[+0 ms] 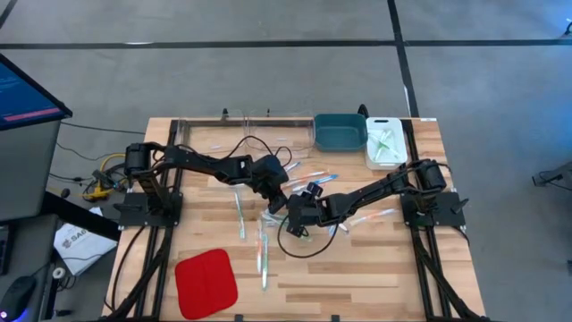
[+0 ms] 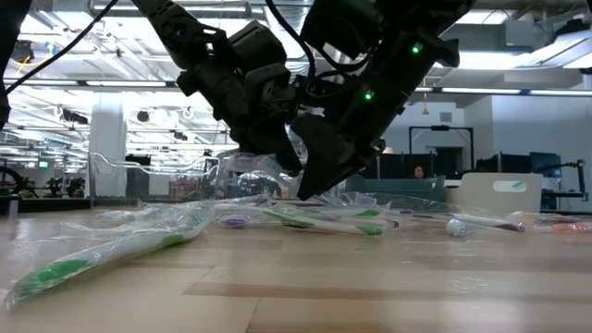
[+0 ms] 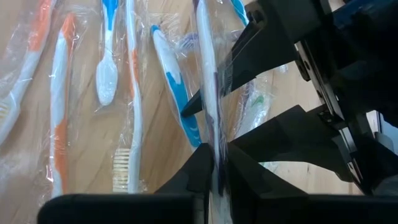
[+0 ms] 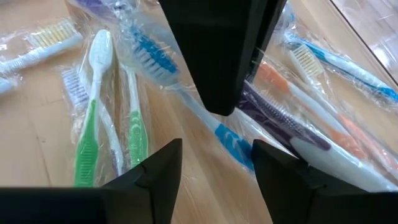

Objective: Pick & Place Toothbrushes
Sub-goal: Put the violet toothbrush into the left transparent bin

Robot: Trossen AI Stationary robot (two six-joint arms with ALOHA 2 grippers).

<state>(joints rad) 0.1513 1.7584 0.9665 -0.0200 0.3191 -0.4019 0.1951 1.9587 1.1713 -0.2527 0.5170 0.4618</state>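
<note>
A wooden tabletop (image 1: 357, 277) carries a flat red pad (image 1: 206, 282) at its near left. At the far edge sit a clear bin (image 1: 246, 132), a teal bin (image 1: 340, 131) and a white bin (image 1: 386, 143) in a row. A monitor (image 1: 27, 89) stands off to the left.

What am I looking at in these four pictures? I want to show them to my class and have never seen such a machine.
This is a robot with two dark arms working at a wooden table. One picture looks straight down, one looks level across the tabletop, and two come from cameras on the arms' wrists. Wrapped toothbrushes lie scattered mid-table, with a red pad near the front, and a teal bin and a white bin at the back. The left gripper is shut on a wrapped toothbrush. The right gripper hovers open just beside it, holding nothing.
</note>
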